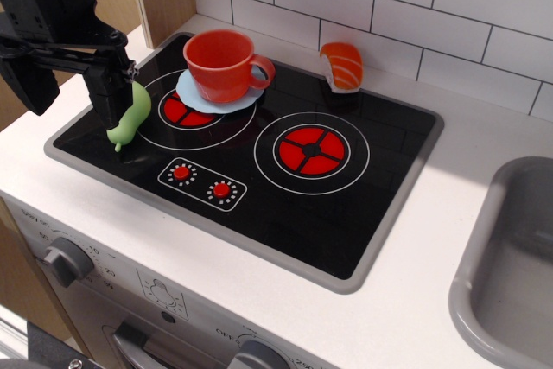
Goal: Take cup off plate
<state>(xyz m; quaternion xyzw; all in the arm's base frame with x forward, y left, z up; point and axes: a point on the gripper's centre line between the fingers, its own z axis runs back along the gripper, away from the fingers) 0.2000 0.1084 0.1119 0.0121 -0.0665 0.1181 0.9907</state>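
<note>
Cup (223,64) sits upright on plate (220,92), upper centre-left, over the left burner of the stove top (285,205), handle pointing right. Hand (111,92) at upper left beside a green pear (130,116); cannot tell its opening. Sushi piece (342,66) near the tiles.

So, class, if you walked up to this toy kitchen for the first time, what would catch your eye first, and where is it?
The bright orange-red cup stands out most, sitting on a pale-blue plate over the rear left burner of the black stovetop. Next comes the black gripper at the stove's left edge, right beside a green pear. A striped salmon sushi piece stands at the back edge, near the white tiles.
</note>
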